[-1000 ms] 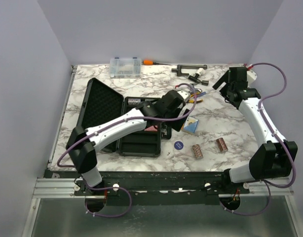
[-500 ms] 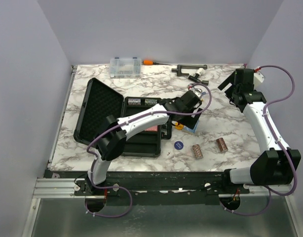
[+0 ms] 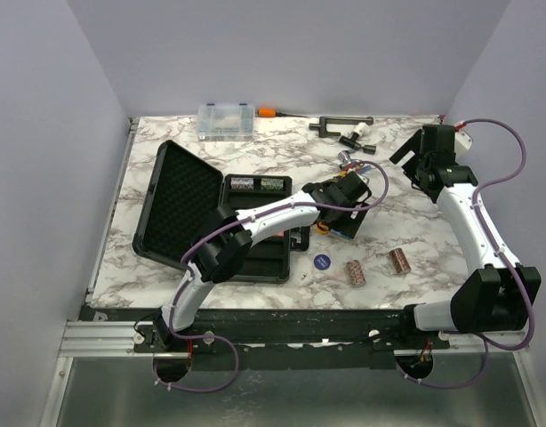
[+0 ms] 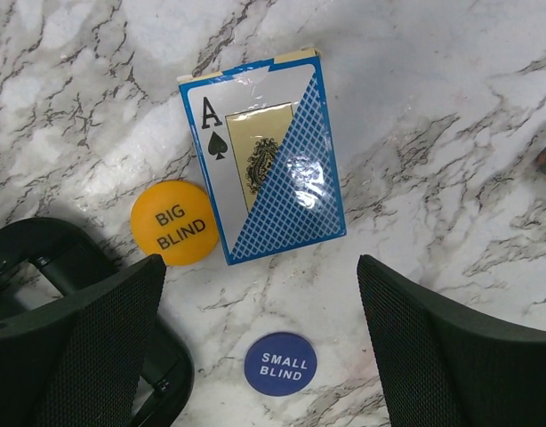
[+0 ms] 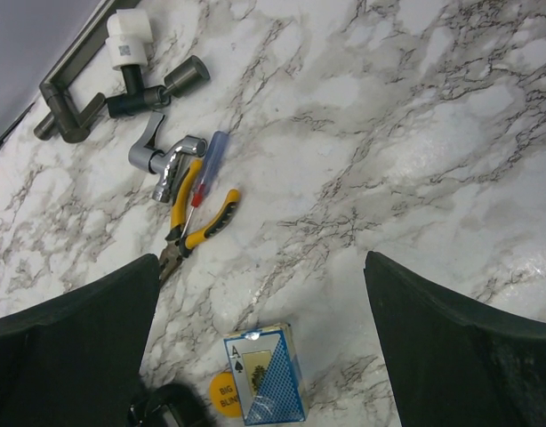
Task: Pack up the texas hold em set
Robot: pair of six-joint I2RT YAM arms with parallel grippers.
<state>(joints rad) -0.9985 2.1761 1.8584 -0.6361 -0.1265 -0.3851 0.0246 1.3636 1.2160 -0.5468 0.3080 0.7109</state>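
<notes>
I'd say packing is maybe a third done. The black hard-shell case [image 3: 177, 200] lies wide open on the marble-look bench [image 3: 415, 222], with egg-crate foam showing in the lid. Two chip rolls [image 3: 242, 183] sit in the slots along the far edge of the case's base. Can't tell if the red deck is in there, the left arm covers that bit.

Everything left to pack is out to the right of the case:
- The blue card deck [image 4: 264, 160], a glossy flat box with an ace of spades and a diamond lattice print.
- The orange disc [image 4: 181, 223] marked BIG BLIND, smooth and round, right up against the deck on its case side.
- The blue disc [image 4: 280, 363] marked SMALL BLIND, just off the case's front-right corner.
- Two loose chip rolls [image 3: 355, 272], short ribbed brownish cylinders lying on their sides, further right of the case.

The left gripper [image 4: 260, 267] hovers right over the deck, its mesh-textured fingers spread wide and gripping nothing. The right gripper [image 5: 260, 267] is way off to the right of the case, fingers also wide apart and empty.
</notes>
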